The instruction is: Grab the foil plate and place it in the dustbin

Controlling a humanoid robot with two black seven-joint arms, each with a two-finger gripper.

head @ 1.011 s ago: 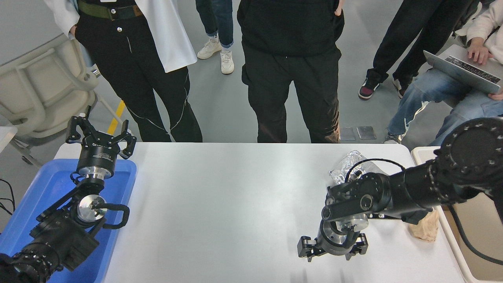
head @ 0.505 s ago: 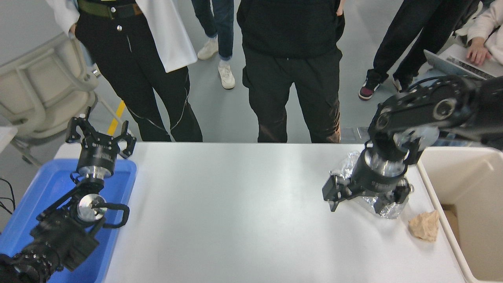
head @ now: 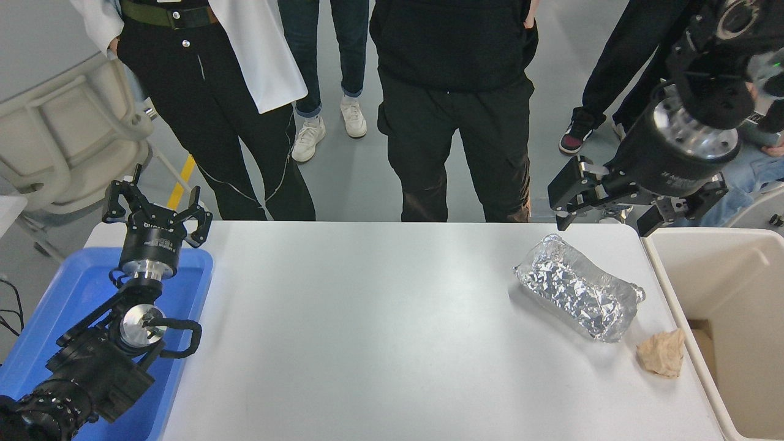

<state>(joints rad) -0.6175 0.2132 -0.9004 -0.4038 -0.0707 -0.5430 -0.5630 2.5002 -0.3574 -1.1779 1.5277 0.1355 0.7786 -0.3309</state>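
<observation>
The foil plate (head: 579,288), a crinkled silver tray, lies on the white table (head: 367,318) at its right side, fully in view and untouched. The beige dustbin (head: 723,288) stands just past the table's right edge. My right gripper (head: 609,211) hangs high above the table's far right corner, well above the foil plate, open with nothing between its fingers. My left gripper (head: 156,211) is parked at the lower left over the blue tray, open and empty.
A blue tray (head: 73,306) sits under the left arm. A tan crumpled paper wad (head: 661,353) lies beside the foil plate near the dustbin. Several people stand along the table's far side; one sits at the upper right.
My right arm swung from the table's near right, over the foil plate, then up and back to the far right corner, uncovering the plate. The left arm has not moved.
</observation>
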